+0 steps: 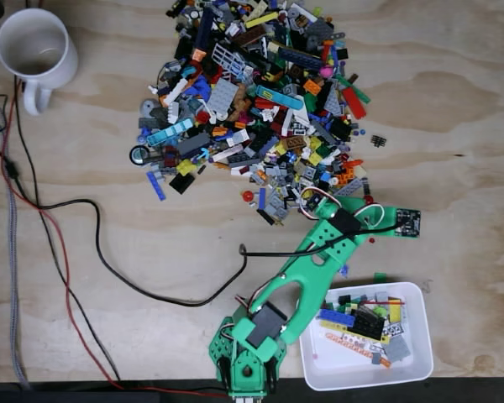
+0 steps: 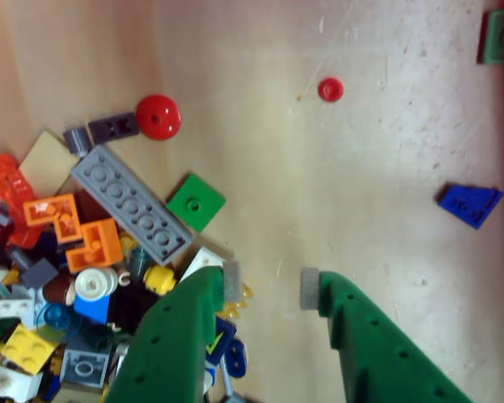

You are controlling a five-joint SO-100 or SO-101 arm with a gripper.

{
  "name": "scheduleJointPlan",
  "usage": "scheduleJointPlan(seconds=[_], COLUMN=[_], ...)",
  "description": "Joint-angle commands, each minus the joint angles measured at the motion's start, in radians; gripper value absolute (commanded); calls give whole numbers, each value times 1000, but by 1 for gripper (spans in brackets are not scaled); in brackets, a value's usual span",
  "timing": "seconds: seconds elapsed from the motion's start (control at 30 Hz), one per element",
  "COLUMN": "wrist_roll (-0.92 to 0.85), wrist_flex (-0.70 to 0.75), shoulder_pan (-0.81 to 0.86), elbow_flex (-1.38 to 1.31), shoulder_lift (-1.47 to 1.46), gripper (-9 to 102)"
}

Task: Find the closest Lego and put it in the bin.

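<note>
A big heap of mixed Lego pieces [image 1: 260, 101] covers the upper middle of the table in the fixed view. My green arm [image 1: 311, 269] reaches from the bottom edge up to the heap's lower right rim. In the wrist view my gripper [image 2: 269, 290] is open over bare wood, with nothing between its fingertips [image 2: 309, 288]. Its left finger hangs over the heap's edge, near a green square tile [image 2: 196, 202] and a grey plate [image 2: 130, 204]. The white bin [image 1: 319, 369] sits at the bottom right beside the arm's base and holds several bricks.
A white mug [image 1: 35, 50] stands at the top left. Black and red cables [image 1: 84, 243] trail across the left half. In the wrist view, loose pieces lie apart from the heap: a red round piece [image 2: 158, 116], a small red stud [image 2: 330, 89] and a blue wedge [image 2: 469, 204].
</note>
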Motion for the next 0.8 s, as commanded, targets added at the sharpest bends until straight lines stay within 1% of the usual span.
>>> scheduleJointPlan(seconds=[0.0,0.4,0.77], wrist_roll=[-17,14,-8], wrist_flex=[-41,-100,-124], shoulder_pan=[43,124,189], elbow_flex=[-29,-91,-146], shoulder_lift=[-18,-199,-235], gripper=[12,12,13])
